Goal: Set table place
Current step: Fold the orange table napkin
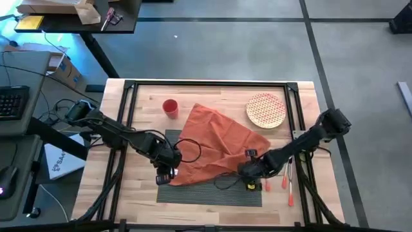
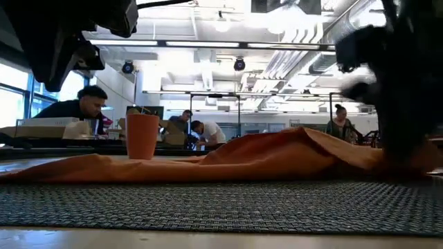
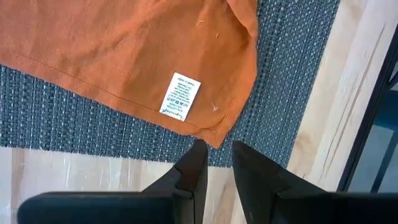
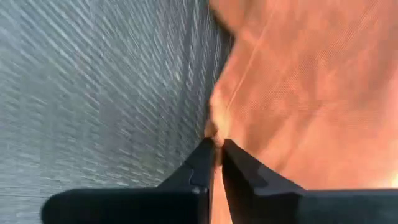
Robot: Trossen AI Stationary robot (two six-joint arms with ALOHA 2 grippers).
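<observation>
The counter [image 1: 212, 90] is holding one placemat [image 1: 212, 191], one orange napkin [image 1: 212, 138], one red cup [image 1: 170, 107], and one round patterned plate [image 1: 266, 110].

White care label [image 3: 181, 96] on napkin [image 3: 124, 50], print unreadable

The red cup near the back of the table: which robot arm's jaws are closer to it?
Left. The left gripper sits at the placemat's left edge, in front of the red cup. The right gripper is farther, on the napkin's right side.
</observation>
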